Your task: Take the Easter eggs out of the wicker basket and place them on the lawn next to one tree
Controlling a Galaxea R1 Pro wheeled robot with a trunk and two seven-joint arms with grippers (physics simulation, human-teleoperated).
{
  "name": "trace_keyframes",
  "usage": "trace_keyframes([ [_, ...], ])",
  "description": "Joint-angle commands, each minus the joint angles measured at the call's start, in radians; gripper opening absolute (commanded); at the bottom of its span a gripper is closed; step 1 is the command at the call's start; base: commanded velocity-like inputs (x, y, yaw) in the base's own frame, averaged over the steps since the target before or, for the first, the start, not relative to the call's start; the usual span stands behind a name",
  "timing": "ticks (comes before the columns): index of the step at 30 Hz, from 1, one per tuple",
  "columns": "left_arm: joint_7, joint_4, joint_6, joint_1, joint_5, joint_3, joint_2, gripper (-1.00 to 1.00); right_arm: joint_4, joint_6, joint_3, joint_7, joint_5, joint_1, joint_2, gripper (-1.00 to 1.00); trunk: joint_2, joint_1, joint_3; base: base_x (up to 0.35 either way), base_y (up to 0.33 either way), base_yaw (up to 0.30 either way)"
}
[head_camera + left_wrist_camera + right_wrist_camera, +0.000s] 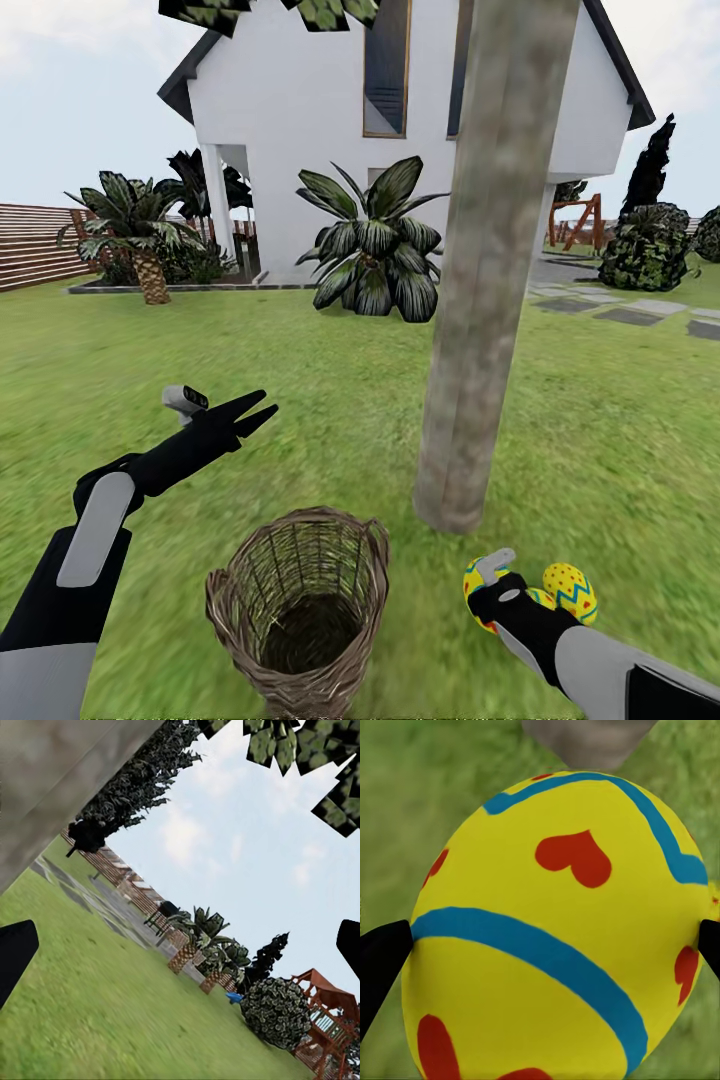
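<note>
here, right jaws (484, 597) clamped on a heart-painted egg (559, 937) beside the tree (490, 270), left jaws (258, 410) spread wide, empty

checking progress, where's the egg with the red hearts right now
In the right tool, low on the head view's right, just short of the tree base, beside another egg on the lawn.

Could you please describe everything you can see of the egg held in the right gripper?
The egg in the right gripper is glossy yellow, painted with red hearts and curving blue bands. In the right wrist view it sits between the two dark fingertips, which touch its sides, over blurred green lawn with the grey tree trunk's base just beyond. From the head view the right gripper mostly covers it; it is low over the grass near the trunk's foot, beside another egg with blue zigzags.
</note>
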Motion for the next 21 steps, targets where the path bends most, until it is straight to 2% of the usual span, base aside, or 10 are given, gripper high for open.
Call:
trace_keyframes([
  [1,-0.003,0.0,0.005,-0.001,0.0,0.001,0.0,1.0,-0.005,0.007,0.008,-0.008,-0.006,0.002,-0.002,-1.0,-0.008,0.004,-0.004,0.0,0.0,0.0],
  [10,-0.003,-0.001,0.005,-0.001,0.0,0.001,0.0,1.0,-0.004,0.007,0.008,-0.008,-0.004,0.003,-0.003,-1.0,-0.071,0.038,-0.032,0.0,0.0,0.0],
  [21,-0.003,-0.001,0.005,-0.001,0.0,0.001,0.0,1.0,-0.003,0.007,0.008,-0.008,-0.003,0.003,-0.003,-1.0,-0.073,0.043,-0.075,0.0,0.0,0.0],
])
